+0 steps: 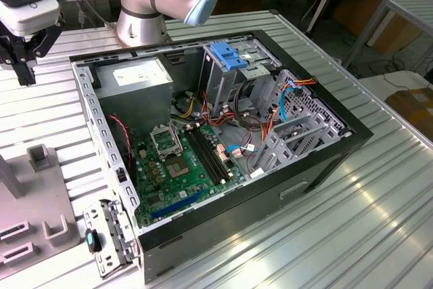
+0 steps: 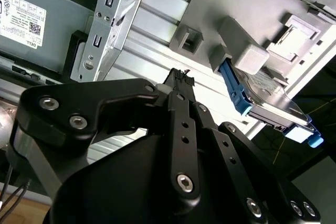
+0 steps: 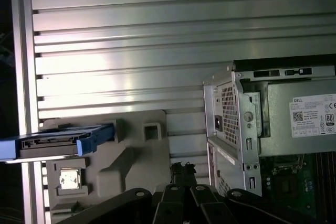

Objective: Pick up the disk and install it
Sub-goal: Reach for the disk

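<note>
Gripper point(image 2: 181, 77) clenched, empty, well apart from disk point(image 3: 58, 142) standing on edge in grey holder point(image 3: 134, 156); clean grasp likely needs jaws spread, squared across its thin sides.

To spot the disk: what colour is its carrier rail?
Light blue rail, best in second wrist view.

disk point(image 3: 52, 141) on fixture point(image 3: 134, 156), fixture beside computer case point(image 3: 236, 124), both on table point(image 3: 131, 51)
</note>
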You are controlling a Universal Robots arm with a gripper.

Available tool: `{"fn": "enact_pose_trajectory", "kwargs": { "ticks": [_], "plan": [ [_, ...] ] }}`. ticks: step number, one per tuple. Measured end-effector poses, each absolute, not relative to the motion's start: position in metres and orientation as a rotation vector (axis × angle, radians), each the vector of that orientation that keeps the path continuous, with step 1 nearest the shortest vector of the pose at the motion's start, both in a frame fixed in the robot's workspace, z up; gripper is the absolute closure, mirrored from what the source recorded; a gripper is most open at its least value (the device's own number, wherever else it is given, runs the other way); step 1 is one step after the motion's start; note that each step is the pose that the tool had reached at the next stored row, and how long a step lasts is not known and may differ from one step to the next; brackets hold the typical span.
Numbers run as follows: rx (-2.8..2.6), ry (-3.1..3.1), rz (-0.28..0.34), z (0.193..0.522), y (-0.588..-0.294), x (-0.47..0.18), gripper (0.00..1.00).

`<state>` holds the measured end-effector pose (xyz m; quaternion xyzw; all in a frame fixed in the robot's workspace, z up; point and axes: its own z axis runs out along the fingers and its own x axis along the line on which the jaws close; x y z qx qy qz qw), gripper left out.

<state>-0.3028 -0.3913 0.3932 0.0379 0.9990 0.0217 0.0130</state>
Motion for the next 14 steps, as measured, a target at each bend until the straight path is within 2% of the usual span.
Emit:
{"fn": "enact_pose_trajectory", "kwargs": {
  "ticks": [14],
  "plan": [
    [0.118, 3.113, 0.068, 0.393, -0.377, -0.331, 0.89]
  ]
}}
